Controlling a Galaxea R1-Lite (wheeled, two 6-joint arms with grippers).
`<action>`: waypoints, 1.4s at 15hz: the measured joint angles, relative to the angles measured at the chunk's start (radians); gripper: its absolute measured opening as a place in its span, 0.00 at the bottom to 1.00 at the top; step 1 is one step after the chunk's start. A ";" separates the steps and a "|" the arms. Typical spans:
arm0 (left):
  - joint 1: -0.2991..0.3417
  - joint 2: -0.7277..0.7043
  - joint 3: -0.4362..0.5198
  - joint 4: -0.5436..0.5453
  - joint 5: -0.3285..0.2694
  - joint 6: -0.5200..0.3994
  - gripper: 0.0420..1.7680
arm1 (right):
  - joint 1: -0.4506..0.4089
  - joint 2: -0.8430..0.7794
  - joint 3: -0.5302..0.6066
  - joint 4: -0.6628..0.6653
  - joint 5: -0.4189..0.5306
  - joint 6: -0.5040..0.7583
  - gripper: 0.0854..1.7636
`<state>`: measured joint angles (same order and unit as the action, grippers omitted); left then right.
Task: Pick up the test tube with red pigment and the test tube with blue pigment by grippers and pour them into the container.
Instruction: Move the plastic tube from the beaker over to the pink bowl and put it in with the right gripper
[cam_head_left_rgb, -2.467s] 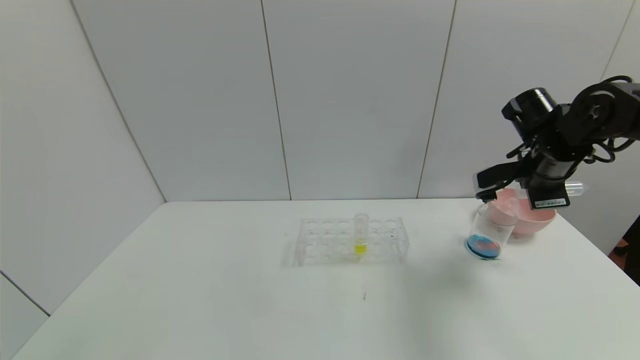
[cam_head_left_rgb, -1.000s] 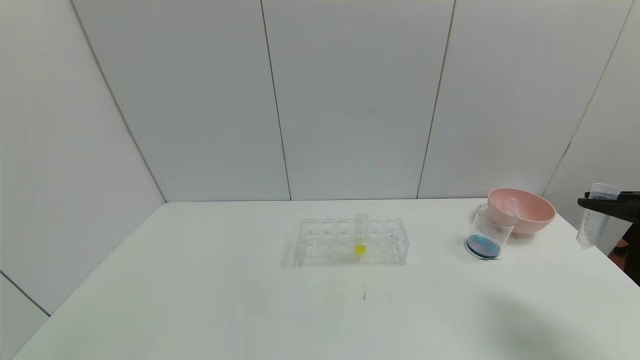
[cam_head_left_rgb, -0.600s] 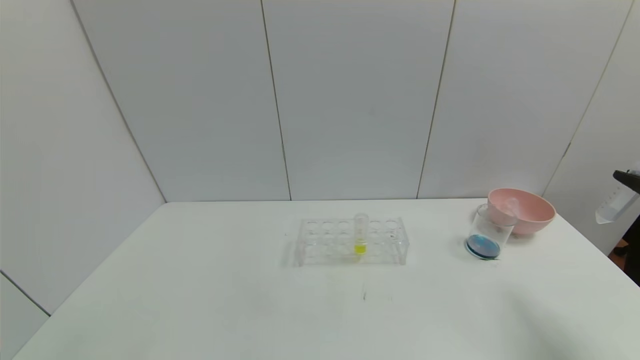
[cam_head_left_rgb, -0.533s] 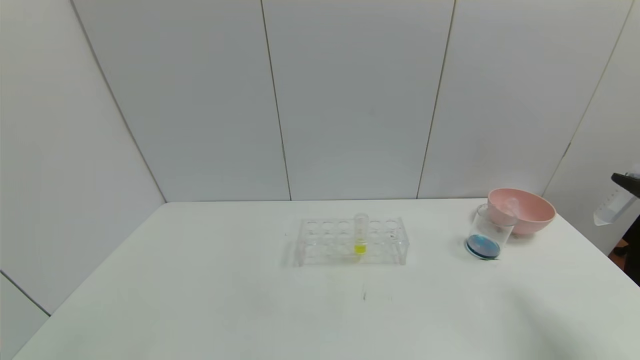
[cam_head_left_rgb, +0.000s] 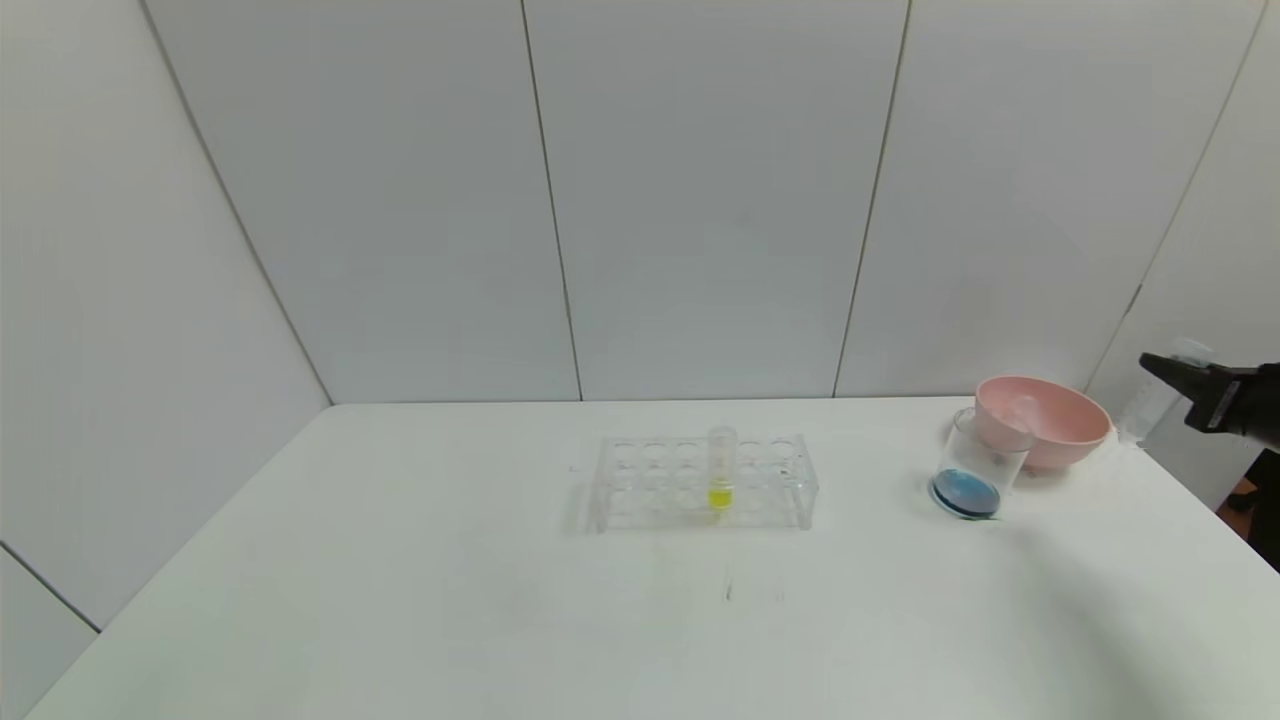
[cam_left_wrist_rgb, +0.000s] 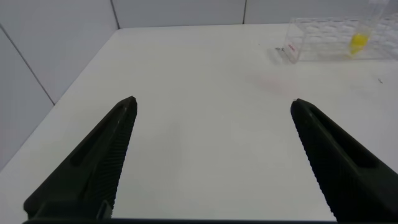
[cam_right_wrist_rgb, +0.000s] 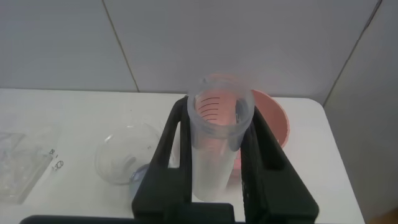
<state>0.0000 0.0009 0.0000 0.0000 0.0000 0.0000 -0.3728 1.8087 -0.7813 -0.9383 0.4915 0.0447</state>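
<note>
- My right gripper (cam_right_wrist_rgb: 216, 155) is at the far right edge of the table (cam_head_left_rgb: 500, 620), raised in the air just beside the pink bowl (cam_head_left_rgb: 1060, 430).
- Its two black fingers (cam_right_wrist_rgb: 171, 146) are clamped on a clear, empty test tube (cam_right_wrist_rgb: 217, 143) with printed scale marks; which pigment it had I cannot tell.
- The container (cam_head_left_rgb: 975, 465) stands on the table, touching the front left side of the pink bowl, and has blue liquid at its bottom.
- A second clear tube seems to lie inside the pink bowl.
- The clear tube rack (cam_head_left_rgb: 705, 480) stands in the middle of the table, with one tube of yellow liquid (cam_head_left_rgb: 721, 480) upright in it.
- My left gripper (cam_left_wrist_rgb: 211, 155) hangs over the left part of the table, fingers spread wide apart and holding nothing.
</note>
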 joint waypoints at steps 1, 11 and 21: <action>0.000 0.000 0.000 0.000 0.000 0.000 1.00 | 0.026 0.048 -0.053 -0.001 -0.029 0.000 0.25; 0.000 0.000 0.000 0.000 0.000 0.000 1.00 | 0.131 0.451 -0.510 -0.009 -0.165 -0.001 0.25; 0.000 0.000 0.000 0.000 0.000 0.000 1.00 | 0.132 0.458 -0.516 -0.005 -0.168 -0.011 0.66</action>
<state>0.0000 0.0009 0.0000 0.0000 0.0000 0.0000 -0.2409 2.2664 -1.2970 -0.9434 0.3238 0.0334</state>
